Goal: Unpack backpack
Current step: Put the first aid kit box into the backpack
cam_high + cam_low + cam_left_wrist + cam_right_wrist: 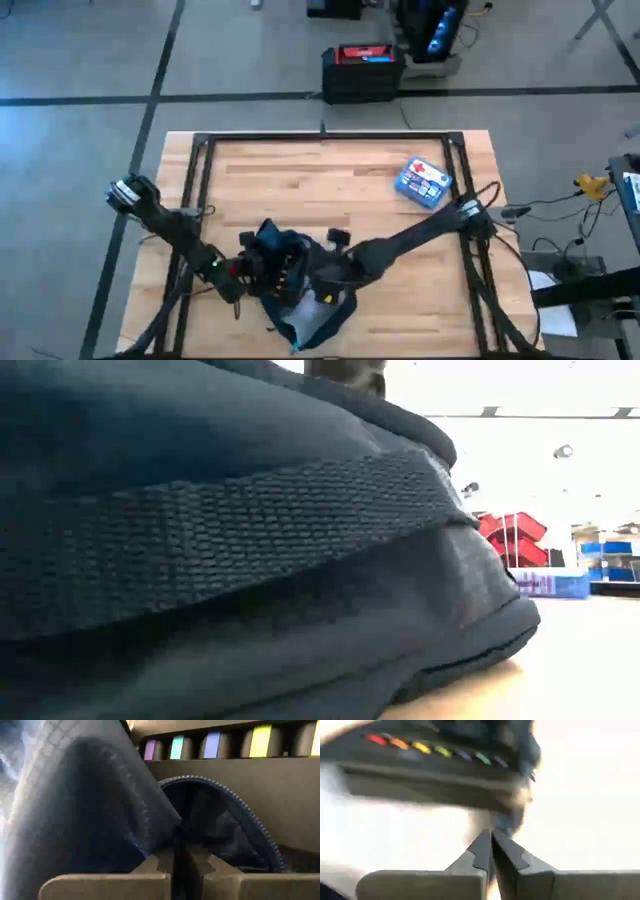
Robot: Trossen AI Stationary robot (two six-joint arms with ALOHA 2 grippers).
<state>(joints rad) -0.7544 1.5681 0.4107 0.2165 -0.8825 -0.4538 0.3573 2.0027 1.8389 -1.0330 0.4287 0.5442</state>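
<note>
**Two arms meet at a navy backpack on the near edge of the table**

From above: the dark navy backpack [300,285] lies slumped at the near edge of the wooden table [330,190], a lighter lining showing at its nearest corner. The left arm reaches in from the left, its left gripper [243,275] at the bag's left side; the right arm slants down from the far right, its right gripper [335,270] at the bag's upper right. A small blue-and-white box [423,182] rests well apart, toward the table's far right corner. Beyond the table, a black case with a red top [362,70] stands on the floor.

At table height: the backpack [250,560] fills nearly the whole frame, a woven webbing strap [230,530] running across it. The blue box [553,582] sits on the table past it, with red bins [512,535] in the room behind.

Left wrist: the left gripper [176,862] has its fingers pressed together, dark fabric bunched right at the tips; whether cloth is pinched between them cannot be told. A blue zipper edge [240,805] curves over the backpack's opening [210,820].

Right wrist: the right gripper [491,851] has its fingers together, tips meeting in a point. A dark object with a row of coloured marks [435,750] lies blurred ahead.
</note>
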